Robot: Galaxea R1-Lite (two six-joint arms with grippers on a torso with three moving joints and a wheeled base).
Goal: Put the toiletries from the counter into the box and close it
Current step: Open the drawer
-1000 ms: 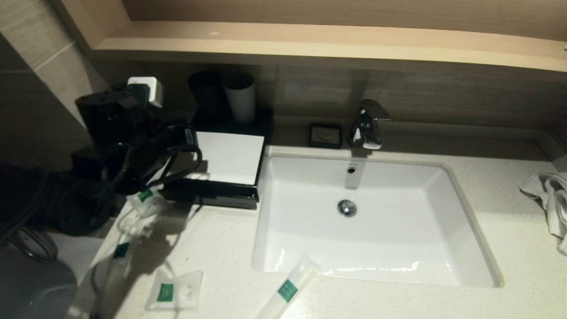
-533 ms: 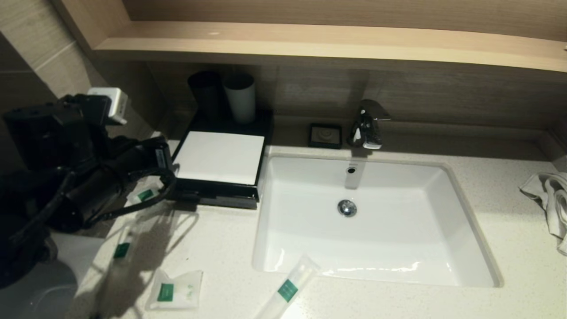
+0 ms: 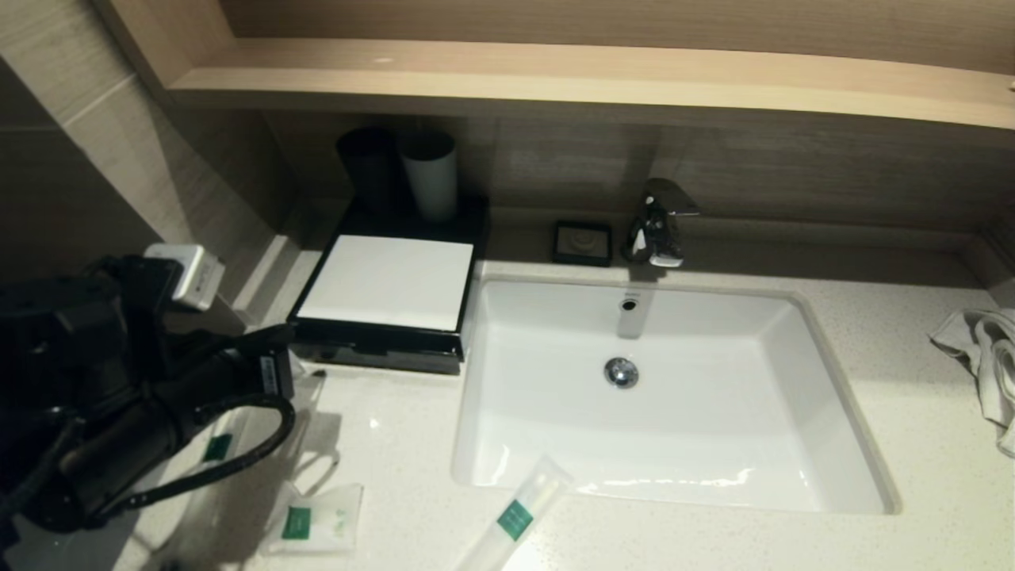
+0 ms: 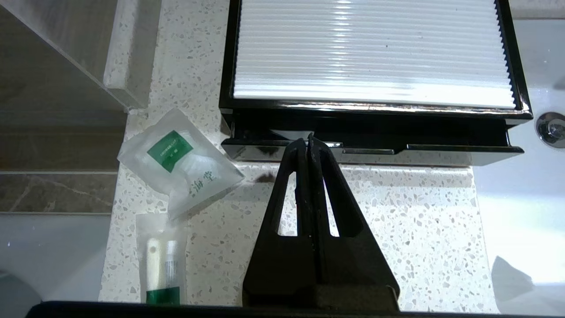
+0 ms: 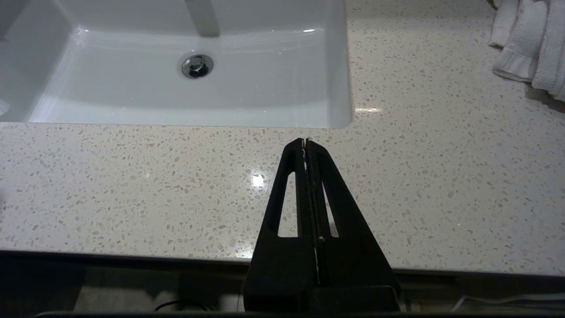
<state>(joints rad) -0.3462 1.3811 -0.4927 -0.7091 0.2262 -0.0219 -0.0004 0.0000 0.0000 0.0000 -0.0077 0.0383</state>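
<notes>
The box, black with a white top, stands left of the sink on the counter. My left gripper is shut and empty, its tips at the drawer front, which juts slightly from the box body. Beside it lie a small squarish packet and a long thin one. In the head view my left arm hides that small packet and partly covers the long one. Another small packet and a long packet lie near the counter's front edge. My right gripper hangs shut and empty over the counter.
A black cup and a white cup stand behind the box. The sink fills the middle, with the tap and a black soap dish behind it. A white towel lies far right. A wooden shelf overhangs.
My left arm has swung down and back from over the box's left side to the front left, with its gripper still shut. The packets lie where they were.
</notes>
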